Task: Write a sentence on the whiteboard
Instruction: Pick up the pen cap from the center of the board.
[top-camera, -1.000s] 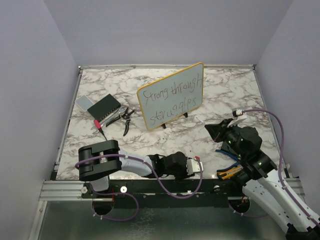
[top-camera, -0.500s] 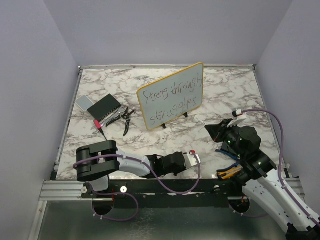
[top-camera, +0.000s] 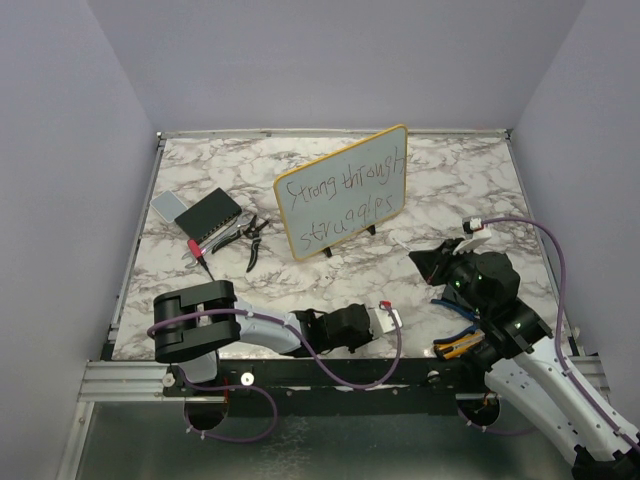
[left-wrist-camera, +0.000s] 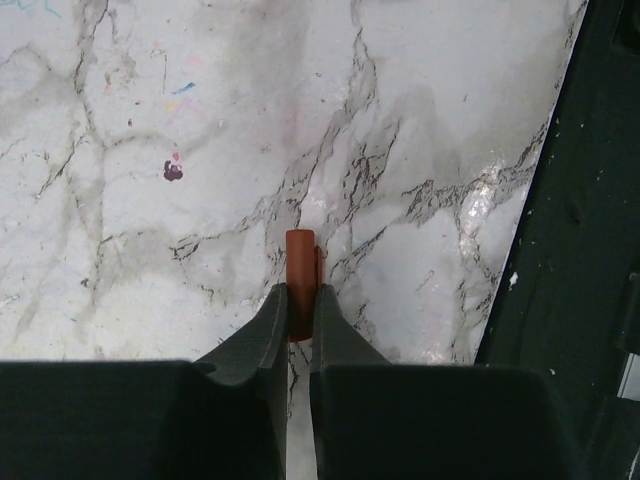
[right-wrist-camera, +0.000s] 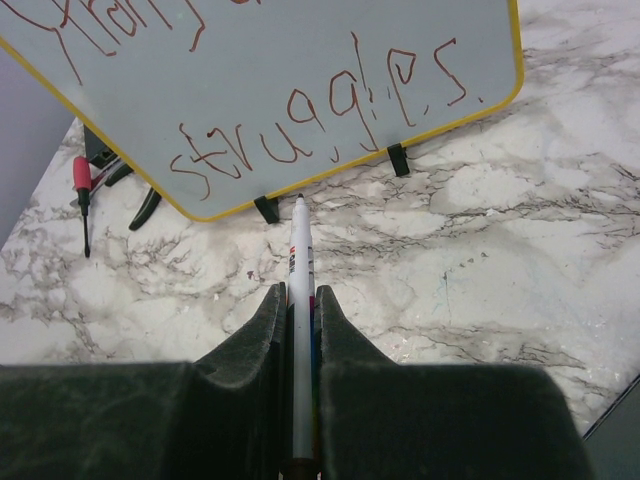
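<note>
The whiteboard (top-camera: 340, 190) stands tilted on small black feet mid-table; the right wrist view shows its lower part (right-wrist-camera: 300, 60). The sentence (top-camera: 345, 185) runs across it in two dark handwritten lines, with the lower line "struggles" (right-wrist-camera: 320, 110) close ahead. My right gripper (top-camera: 432, 262) (right-wrist-camera: 300, 292) is shut on a white marker (right-wrist-camera: 299, 250), whose tip points at the board's bottom frame, a little short of it. Low near the table's front edge, my left gripper (top-camera: 390, 318) (left-wrist-camera: 302, 292) has its jaws pressed on a short red-brown marker cap (left-wrist-camera: 300, 255).
At the back left lie a dark square slab (top-camera: 208, 215), a pale grey block (top-camera: 167, 205), black pliers (top-camera: 255, 235) and a red-handled screwdriver (top-camera: 197, 252) (right-wrist-camera: 82, 180). The table's black front rail (left-wrist-camera: 560, 300) runs just on the near side of my left gripper.
My left gripper's jaws have narrowed onto the cap while the hand drew slightly left along the front edge. The right arm and the marker have barely moved.
</note>
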